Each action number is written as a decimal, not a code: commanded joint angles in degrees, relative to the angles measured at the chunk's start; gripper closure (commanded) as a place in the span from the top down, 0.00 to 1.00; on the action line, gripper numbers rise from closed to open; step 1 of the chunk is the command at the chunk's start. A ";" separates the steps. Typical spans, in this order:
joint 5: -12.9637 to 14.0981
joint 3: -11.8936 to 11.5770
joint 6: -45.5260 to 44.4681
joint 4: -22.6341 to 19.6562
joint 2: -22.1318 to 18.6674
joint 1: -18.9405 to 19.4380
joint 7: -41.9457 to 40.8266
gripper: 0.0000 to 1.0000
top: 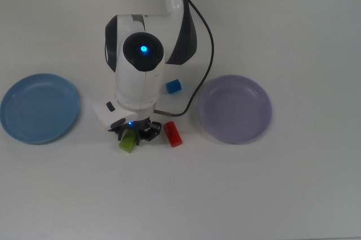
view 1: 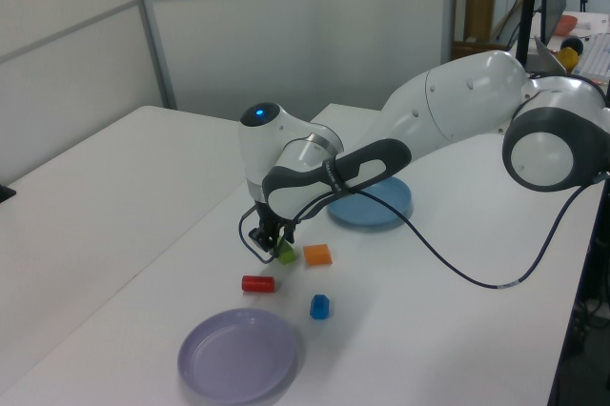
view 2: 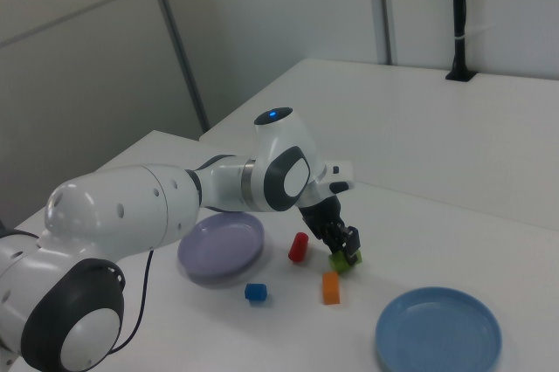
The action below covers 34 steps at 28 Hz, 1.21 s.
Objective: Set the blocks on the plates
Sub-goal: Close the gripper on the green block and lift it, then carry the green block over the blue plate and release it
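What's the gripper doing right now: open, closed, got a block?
Gripper: open, fingers down around the green block on the table, not yet closed on it.

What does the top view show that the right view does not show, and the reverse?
Only the top view shows the whole round lavender-purple plate; the arm hides the small orange oblong block there.

Only the right view shows that orange block, lying just in front of the small green oblong block, left of the round light blue plate; here the arm covers part of the lavender-purple plate.

Both views show the gripper down at the green block, the red oblong block, the short blue cube and the white table. No block lies on a plate.
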 commanded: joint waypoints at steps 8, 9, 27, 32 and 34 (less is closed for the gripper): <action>-0.83 -0.38 1.69 -0.79 -0.79 0.43 1.61 0.00; -0.74 -0.38 1.69 -0.70 -0.97 0.43 1.61 0.00; -0.21 -8.73 0.98 -0.52 -4.58 -6.68 -2.61 0.00; -0.30 -10.14 0.98 -1.92 -4.05 -8.26 -4.36 0.00; -0.30 -10.14 1.07 -2.63 -4.05 -8.53 -4.98 0.00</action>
